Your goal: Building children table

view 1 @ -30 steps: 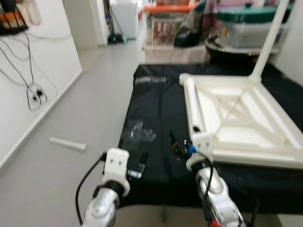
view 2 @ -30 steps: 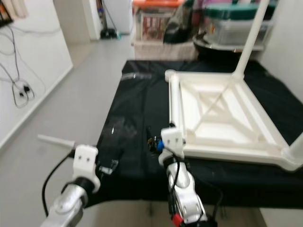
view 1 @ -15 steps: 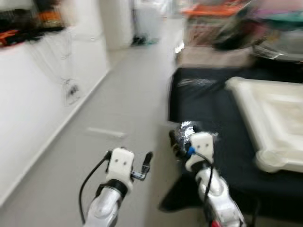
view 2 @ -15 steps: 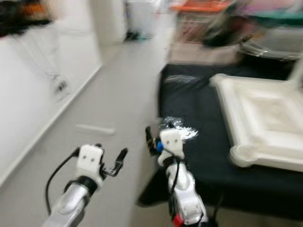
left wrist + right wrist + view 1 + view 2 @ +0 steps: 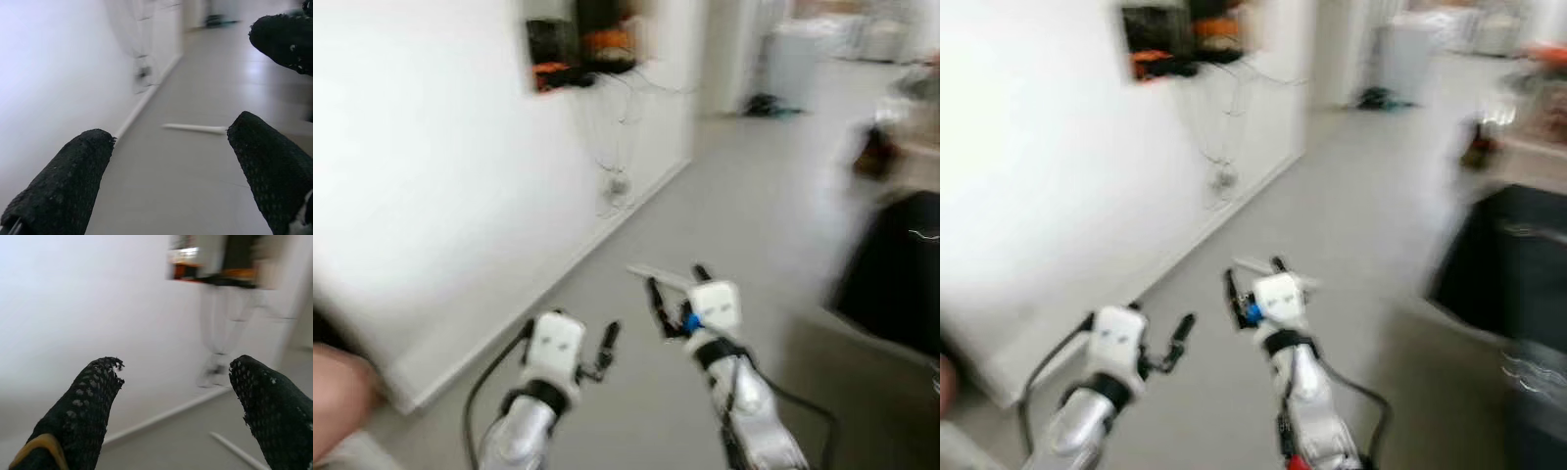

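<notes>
Left gripper (image 5: 605, 345) first: I have it raised in front of me over the grey floor (image 5: 764, 196), and through its wrist camera I can see its two black fingers (image 5: 58, 186) spread wide with nothing between them. To its left runs a white wall (image 5: 431, 166), with a dark shelf unit (image 5: 578, 44) of orange and black items high up and cables (image 5: 617, 147) hanging down beneath it towards the skirting. At the very left edge a blurred bit of a person (image 5: 337, 387) shows low down. Between my two arms, further out on the floor, lies a white table leg (image 5: 195, 128), a slim tube lying flat, near the wall and well apart from both grippers. Right gripper (image 5: 675, 294) is also lifted, fingers (image 5: 93, 401) parted and empty. Far right, I make out the dark edge of the black mat (image 5: 901, 264), smeared by motion blur, and pale bins (image 5: 803, 49) down the corridor beyond.
</notes>
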You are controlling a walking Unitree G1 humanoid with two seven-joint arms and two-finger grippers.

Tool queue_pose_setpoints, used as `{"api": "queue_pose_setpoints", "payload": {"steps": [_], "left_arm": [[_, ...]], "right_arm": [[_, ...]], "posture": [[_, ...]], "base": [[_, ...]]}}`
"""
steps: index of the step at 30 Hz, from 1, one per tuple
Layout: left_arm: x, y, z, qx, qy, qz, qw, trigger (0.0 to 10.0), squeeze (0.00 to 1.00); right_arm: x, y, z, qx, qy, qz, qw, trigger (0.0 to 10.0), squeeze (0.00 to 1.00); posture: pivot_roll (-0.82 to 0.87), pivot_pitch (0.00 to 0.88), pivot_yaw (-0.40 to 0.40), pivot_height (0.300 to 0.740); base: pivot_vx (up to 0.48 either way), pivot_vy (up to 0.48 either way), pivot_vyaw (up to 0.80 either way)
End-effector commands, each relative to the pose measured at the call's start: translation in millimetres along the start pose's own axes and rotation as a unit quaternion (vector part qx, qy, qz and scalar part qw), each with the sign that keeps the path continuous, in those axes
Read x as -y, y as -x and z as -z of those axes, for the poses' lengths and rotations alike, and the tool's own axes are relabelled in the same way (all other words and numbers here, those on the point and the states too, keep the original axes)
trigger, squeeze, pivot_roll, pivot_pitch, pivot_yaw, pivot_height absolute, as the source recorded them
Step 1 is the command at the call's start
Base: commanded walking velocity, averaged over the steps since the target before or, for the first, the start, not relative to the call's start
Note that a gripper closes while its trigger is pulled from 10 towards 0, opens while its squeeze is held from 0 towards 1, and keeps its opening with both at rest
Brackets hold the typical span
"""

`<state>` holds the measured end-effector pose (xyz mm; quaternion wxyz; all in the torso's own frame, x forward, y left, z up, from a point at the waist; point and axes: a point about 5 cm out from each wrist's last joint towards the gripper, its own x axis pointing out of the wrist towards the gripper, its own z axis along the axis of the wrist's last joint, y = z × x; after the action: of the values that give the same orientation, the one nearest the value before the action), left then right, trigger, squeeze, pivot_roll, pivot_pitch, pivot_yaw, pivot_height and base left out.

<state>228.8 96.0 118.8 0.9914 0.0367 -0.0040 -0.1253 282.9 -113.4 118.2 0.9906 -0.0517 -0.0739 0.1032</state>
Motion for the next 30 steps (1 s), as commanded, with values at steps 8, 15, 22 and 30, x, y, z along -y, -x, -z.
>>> {"api": "queue_pose_setpoints", "payload": {"steps": [8,15,22,30], "left_arm": [[-3.0,2.1,-0.6,0.006,-0.005,-0.007,1.0,10.0,0.0],[-2.7,2.7,-0.3,0.005,0.001,-0.011,1.0,10.0,0.0],[-4.0,2.1,-0.8,0.006,0.001,-0.011,1.0,10.0,0.0],[-4.1,1.1,-1.1,0.007,0.0,-0.01,1.0,10.0,0.0]], "right_arm": [[-3.9,-2.4,-3.4,0.006,-0.009,-0.004,1.0,10.0,0.0],[-1.6,-1.8,-2.1,0.0,-0.012,0.002,1.0,10.0,0.0],[-1.2,-3.3,-1.4,-0.005,-0.013,0.006,1.0,10.0,0.0],[-0.9,-4.2,-2.1,-0.004,-0.011,0.007,1.0,10.0,0.0]], "posture": [[0.1,0.0,-0.029,0.74],[0.1,0.0,-0.036,0.74],[0.1,0.0,-0.032,0.74],[0.1,0.0,-0.03,0.74]], "base": [[0.48,0.0,0.09],[0.48,0.0,-0.11],[0.48,0.0,-0.8],[0.48,0.0,-0.8]]}}
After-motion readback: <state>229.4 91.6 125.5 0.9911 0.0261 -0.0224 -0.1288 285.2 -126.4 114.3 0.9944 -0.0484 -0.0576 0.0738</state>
